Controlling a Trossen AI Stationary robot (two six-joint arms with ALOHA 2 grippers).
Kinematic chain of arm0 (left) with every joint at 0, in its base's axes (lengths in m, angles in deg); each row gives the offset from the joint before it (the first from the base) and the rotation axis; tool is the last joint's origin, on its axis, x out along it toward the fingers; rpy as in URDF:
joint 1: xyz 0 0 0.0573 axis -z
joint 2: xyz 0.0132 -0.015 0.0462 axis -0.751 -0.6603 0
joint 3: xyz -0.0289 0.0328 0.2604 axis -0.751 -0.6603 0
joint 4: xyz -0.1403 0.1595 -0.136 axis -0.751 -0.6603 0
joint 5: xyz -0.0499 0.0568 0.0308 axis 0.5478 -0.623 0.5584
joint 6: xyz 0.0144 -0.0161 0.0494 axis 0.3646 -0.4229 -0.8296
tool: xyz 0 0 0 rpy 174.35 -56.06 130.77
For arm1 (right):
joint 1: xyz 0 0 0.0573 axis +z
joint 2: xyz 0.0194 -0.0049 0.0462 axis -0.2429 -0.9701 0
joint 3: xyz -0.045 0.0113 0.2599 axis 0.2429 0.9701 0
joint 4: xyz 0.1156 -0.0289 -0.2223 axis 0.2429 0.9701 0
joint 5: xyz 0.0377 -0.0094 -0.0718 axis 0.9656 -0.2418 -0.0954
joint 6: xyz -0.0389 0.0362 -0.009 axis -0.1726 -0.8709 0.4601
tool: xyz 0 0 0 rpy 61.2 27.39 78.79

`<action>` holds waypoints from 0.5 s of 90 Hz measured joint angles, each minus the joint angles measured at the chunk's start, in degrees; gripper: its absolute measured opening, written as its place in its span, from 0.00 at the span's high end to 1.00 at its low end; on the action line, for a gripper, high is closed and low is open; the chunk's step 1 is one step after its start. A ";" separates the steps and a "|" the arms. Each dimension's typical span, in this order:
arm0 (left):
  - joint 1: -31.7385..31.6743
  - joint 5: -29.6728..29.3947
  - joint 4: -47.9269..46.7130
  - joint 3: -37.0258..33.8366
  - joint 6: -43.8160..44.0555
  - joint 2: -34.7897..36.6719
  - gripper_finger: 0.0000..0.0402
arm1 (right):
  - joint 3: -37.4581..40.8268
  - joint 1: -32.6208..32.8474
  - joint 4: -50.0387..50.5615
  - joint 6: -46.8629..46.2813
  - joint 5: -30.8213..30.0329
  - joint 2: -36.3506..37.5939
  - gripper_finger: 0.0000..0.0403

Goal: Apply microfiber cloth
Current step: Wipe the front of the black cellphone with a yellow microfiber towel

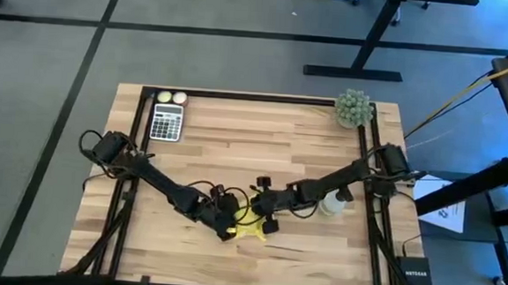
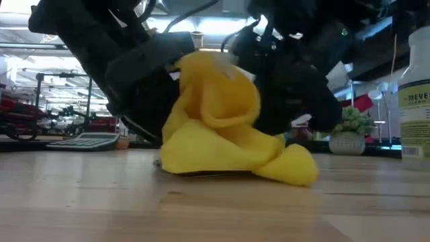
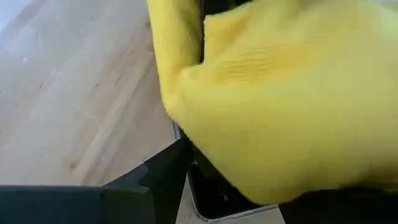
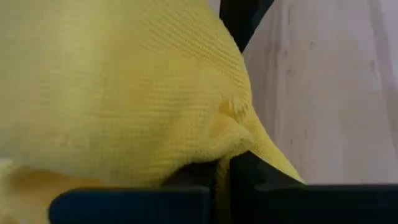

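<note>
High view looked straight down on the whole table [image 1: 324, 156]. Low view sat at tabletop height, facing 12 o'clock, close to the microfiber cloth [image 2: 222, 128]. Both wrist views were nearly against that cloth; all four shared it.

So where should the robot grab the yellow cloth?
Probably at the raised fold on top of the microfiber cloth, coming down from above. In the low view the cloth bunches up into a tall hump there, while its bottom edge lies flat on the table over the phone, leaving little to pinch.
</note>
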State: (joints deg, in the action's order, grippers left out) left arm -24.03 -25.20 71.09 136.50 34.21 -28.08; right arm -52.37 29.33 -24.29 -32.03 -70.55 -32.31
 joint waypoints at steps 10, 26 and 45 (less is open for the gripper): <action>0.00 0.03 0.09 -0.02 0.12 -0.09 0.52 | -0.42 0.17 5.43 -0.13 -2.87 0.81 1.00; -0.01 0.10 0.42 -0.04 1.12 -0.51 0.52 | 0.22 -0.16 16.99 3.95 -7.98 6.37 1.00; -0.02 0.40 0.37 -0.11 1.26 -0.57 0.52 | 0.80 -2.04 30.71 5.36 -13.35 13.63 1.00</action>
State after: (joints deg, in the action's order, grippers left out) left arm -24.05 -24.80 71.46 136.39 35.47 -28.66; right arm -51.57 27.29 6.42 -26.67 -83.91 -18.68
